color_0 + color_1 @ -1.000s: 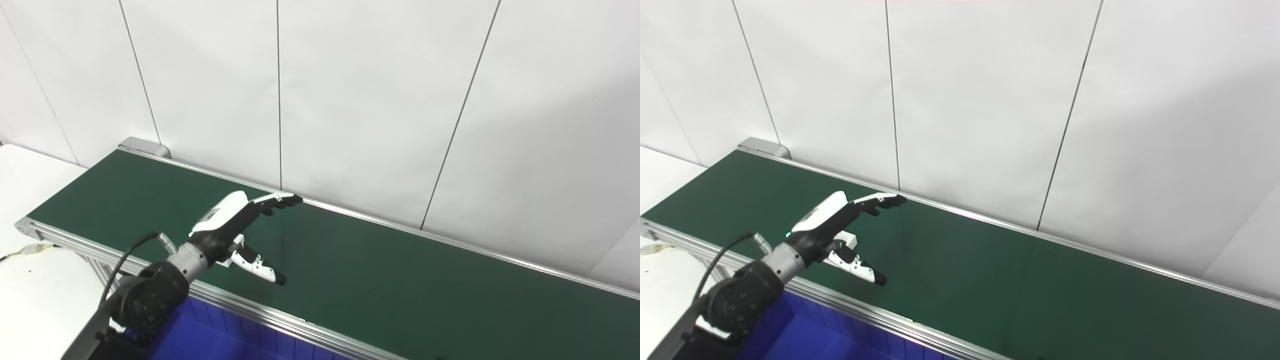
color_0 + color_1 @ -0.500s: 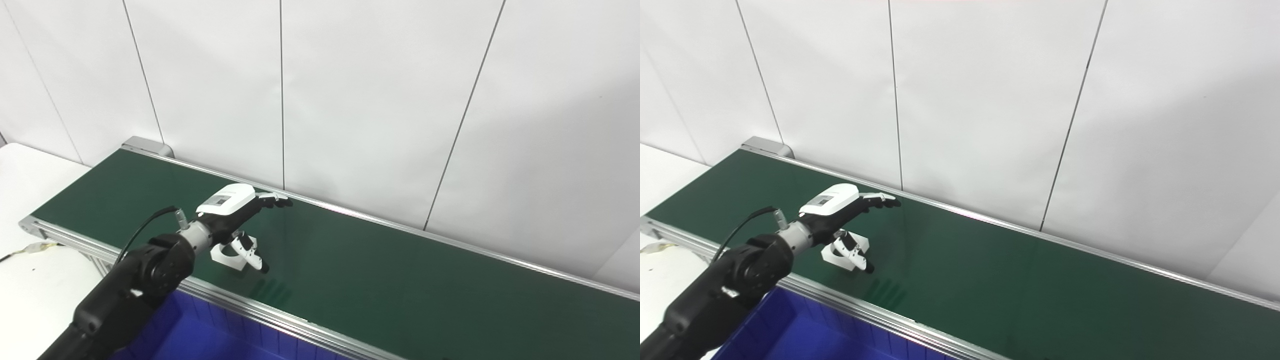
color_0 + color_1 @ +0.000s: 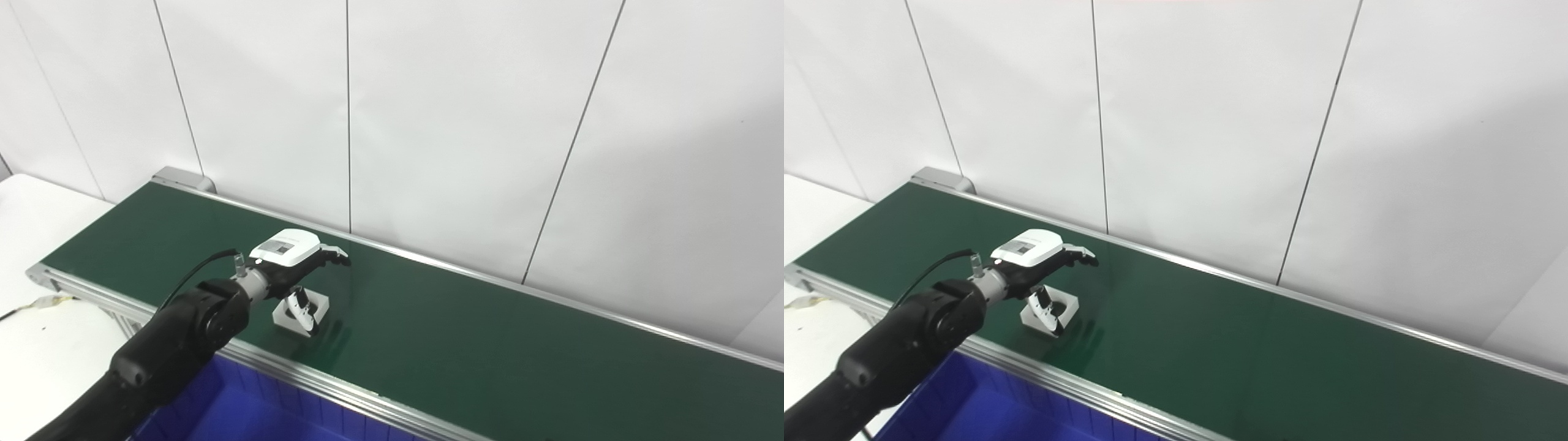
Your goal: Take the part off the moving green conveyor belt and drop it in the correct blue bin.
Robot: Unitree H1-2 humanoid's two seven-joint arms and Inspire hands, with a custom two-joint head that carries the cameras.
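A white square part with a hole in its middle [image 3: 320, 301] lies on the green conveyor belt [image 3: 490, 349] near its front rail. My left hand [image 3: 293, 256] hovers palm-down right over it, open. The fingers [image 3: 335, 256] reach past the part's far side. The thumb [image 3: 302, 311] hangs down across the part and hides its middle. The part also shows in the right eye view [image 3: 1069, 301], under the same hand [image 3: 1031, 252]. I cannot tell whether the thumb touches the part. My right hand is out of view.
A blue bin [image 3: 245, 413] sits below the belt's aluminium front rail [image 3: 343, 392] at the bottom left. A white table [image 3: 43, 214] lies to the left of the belt's end. A white panelled wall runs close behind the belt.
My left hand has turned palm-down and sunk lower over the part. The thumb has swung down onto it and the fingers have curled in a little. The part now shows more fully.
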